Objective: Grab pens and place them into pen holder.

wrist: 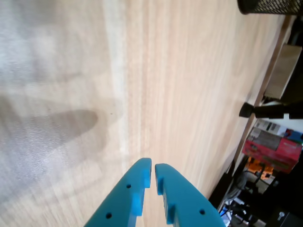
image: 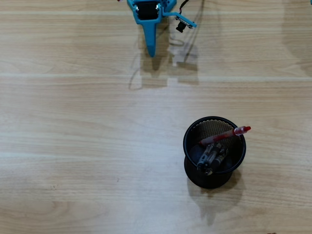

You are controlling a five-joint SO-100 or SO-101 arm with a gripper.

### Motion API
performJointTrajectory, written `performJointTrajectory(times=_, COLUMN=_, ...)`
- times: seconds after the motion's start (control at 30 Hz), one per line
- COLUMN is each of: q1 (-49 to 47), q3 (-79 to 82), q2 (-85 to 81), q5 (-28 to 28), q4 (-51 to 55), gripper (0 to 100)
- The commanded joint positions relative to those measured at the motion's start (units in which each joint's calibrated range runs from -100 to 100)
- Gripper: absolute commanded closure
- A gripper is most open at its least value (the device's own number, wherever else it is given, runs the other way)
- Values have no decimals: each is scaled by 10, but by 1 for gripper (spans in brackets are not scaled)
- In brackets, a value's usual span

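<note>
Overhead view: the pen holder stood on the light wood-grain table, right of centre and toward the lower part of the picture. It was a round black mesh cup, upright. Pens were inside it, bunched together with their ends up; the exact count could not be told from the cluster. One, the red and clear pen, leaned across the cup's mouth with its red tip poking out past the rim at the upper right. The darker pens sat lower, near the middle of the cup. No pen lay on the table surface in either view.

The gripper was at the top edge of the overhead view, well apart from the holder. It was blue, with its tip pointing down the picture, and cast a shadow on the wood just beside it. A small black part on wires hung to the right of the arm body.

Wrist view: the two blue fingers entered from the bottom edge, and the gripper was nearly closed, only a thin slit showing between the tips, nothing held between them. Bare table stretched ahead. The holder's mesh base showed at the top right corner, far from the fingertips. Beyond the table edge at the right, a red box and blurred clutter.
</note>
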Motion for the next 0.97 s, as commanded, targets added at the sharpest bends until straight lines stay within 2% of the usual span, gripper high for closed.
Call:
performJointTrajectory(times=0.0, q1=7, q3=3, q2=-10, q5=7, q4=12, gripper=98)
performJointTrajectory(times=0.93, q1=8, q3=-1, q2=-8, q5=8, q4=12, gripper=98)
